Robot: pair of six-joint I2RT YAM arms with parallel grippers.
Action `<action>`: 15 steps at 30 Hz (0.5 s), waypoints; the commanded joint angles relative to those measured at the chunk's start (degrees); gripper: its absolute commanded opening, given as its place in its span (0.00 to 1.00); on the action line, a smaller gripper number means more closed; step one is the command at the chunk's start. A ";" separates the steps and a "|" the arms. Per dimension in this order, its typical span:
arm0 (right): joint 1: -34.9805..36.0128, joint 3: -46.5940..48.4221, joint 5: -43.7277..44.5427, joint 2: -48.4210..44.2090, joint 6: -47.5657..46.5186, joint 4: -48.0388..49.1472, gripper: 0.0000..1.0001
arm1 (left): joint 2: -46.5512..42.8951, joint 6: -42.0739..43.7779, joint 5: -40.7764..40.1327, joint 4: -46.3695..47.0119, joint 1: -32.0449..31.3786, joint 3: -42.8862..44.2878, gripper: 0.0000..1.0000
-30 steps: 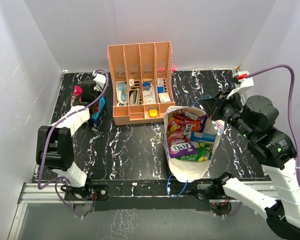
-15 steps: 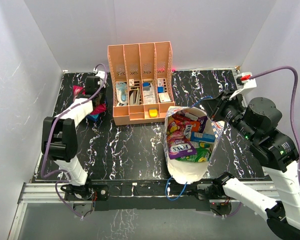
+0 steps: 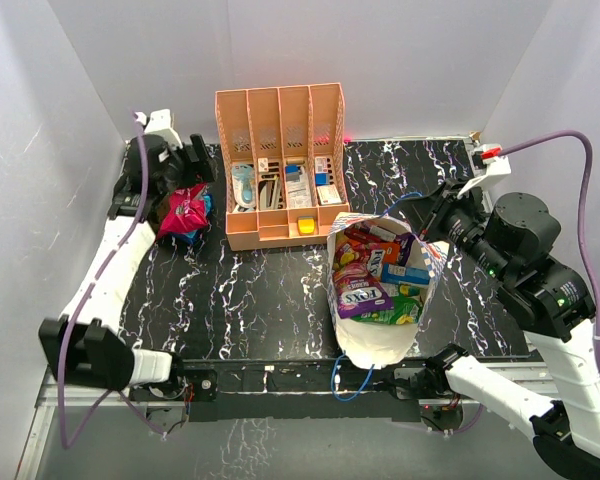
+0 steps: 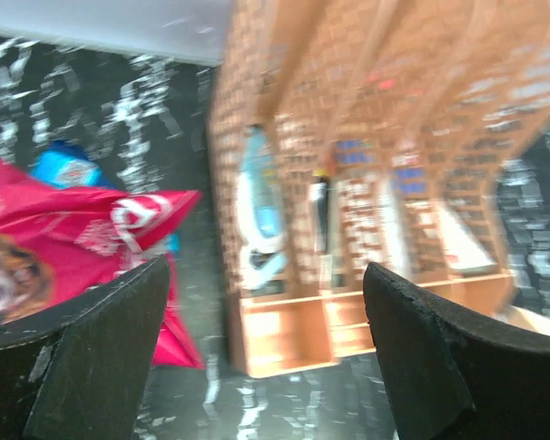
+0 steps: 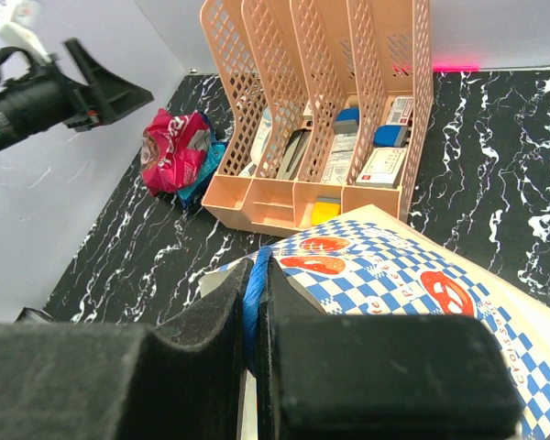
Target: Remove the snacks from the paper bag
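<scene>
Just right of the left gripper [image 3: 200,160] stands the orange slotted plastic desk organizer [image 3: 280,165], and near that gripper, on the side towards the arm bases, a pink crinkly foil packet [image 3: 183,212] lies on a blue foil packet [image 4: 62,167] on the black marbled table [image 3: 270,290]. The thin blue cord handle [image 5: 257,266] sits between the fingers of the right gripper [image 5: 255,298]. The large white patterned paper bag [image 3: 380,345] stands just left of and below that gripper, with crinkly foil snack packets [image 3: 365,290] heaped inside (well apart from the pair by the other arm) and the organizer behind it.
</scene>
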 commanded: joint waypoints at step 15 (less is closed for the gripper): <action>0.09 -0.59 -1.90 -1.74 3.61 5.02 0.08 | -22.52 -1.60 10.57 18.12 -49.16 -17.23 0.72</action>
